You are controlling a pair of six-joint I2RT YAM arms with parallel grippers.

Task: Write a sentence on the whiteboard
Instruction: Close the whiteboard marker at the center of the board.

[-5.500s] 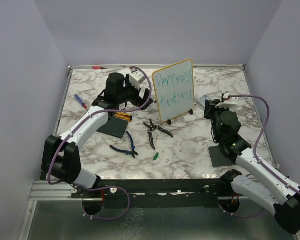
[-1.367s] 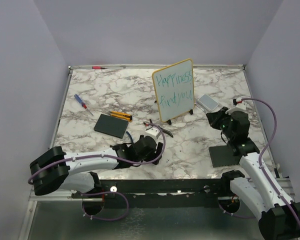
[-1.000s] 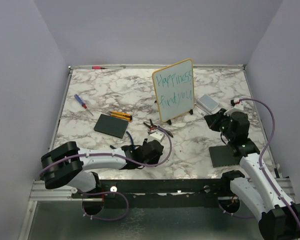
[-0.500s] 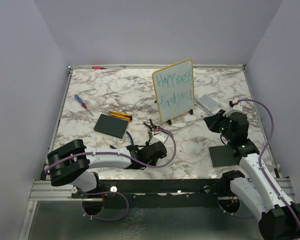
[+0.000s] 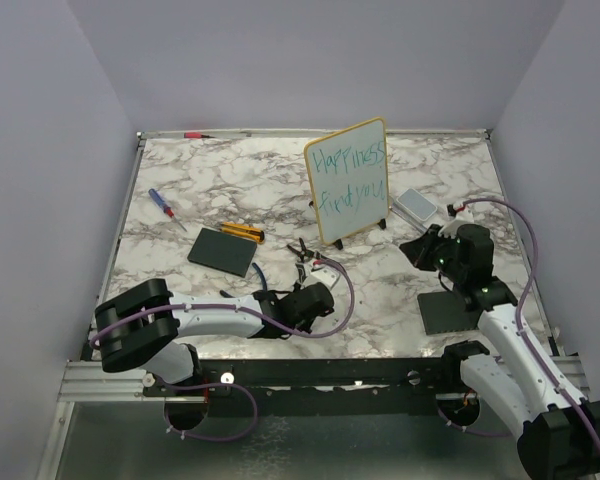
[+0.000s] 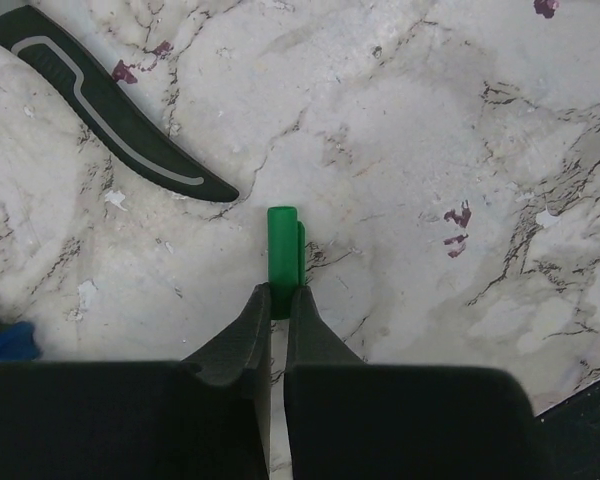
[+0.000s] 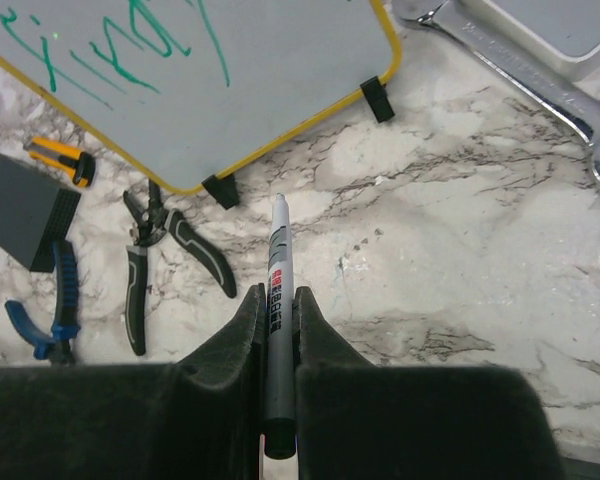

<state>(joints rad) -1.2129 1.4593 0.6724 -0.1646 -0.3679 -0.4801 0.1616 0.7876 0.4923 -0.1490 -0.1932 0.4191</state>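
Observation:
The whiteboard (image 5: 355,222) stands upright at the back middle of the marble table, and its lower edge (image 7: 280,80) shows in the right wrist view. The sentence (image 5: 350,157) is in teal, in two lines; only some strokes (image 7: 212,45) show from the wrist. My left gripper (image 6: 279,298) (image 5: 312,298) is low near the front edge, shut on the end of a green marker cap (image 6: 282,250) lying on the table. My right gripper (image 7: 277,292) (image 5: 422,250) is shut on a grey marker (image 7: 278,240) pointing toward the board's feet.
Black-handled cutters (image 5: 317,256) (image 7: 140,260) lie in front of the board, blue pliers (image 5: 261,290) beside my left arm. Dark pads (image 5: 221,250) (image 5: 450,312) sit left and right. A yellow knife (image 5: 242,232), a screwdriver (image 5: 166,208), a grey box (image 5: 417,204) and a wrench (image 7: 540,90) lie around.
My left jaws have closed onto the green cap near the front edge. My right gripper has moved lower with the marker still in it.

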